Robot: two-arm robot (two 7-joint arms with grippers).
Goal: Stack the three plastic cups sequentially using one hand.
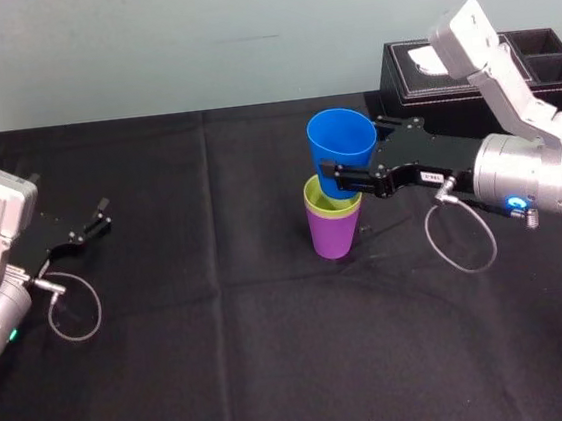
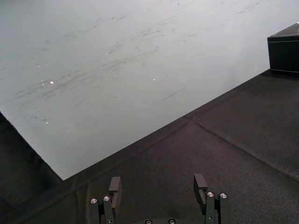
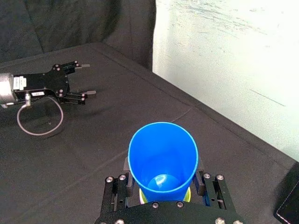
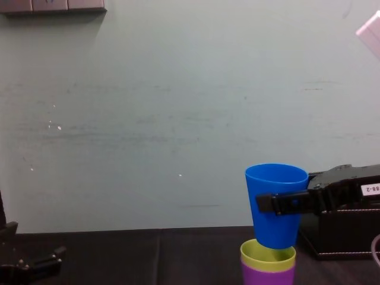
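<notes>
Head view: I'm gripping the blue cup (image 1: 342, 144) mid-wall with the right gripper (image 1: 338, 179), fingers clamping it, right over the yellow-green cup (image 1: 327, 206) nested in the purple cup (image 1: 334, 237) on the black table (image 1: 276, 352). Three cups, one per colour.

Left wrist view: the left gripper (image 2: 157, 184) is sitting spread open, holding nothing.

Chest view: blue's base is sitting at the yellow-green rim. I'm guessing light, slick, squashy plastic, so squeezing gently.

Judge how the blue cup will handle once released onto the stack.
Likely light and stiff: the right pincer holds the blue cup upright by its wall alone. Its smooth taper should slide into the yellow-green cup. The tall narrow stack may tip if nudged. The left pincer idles open.
</notes>
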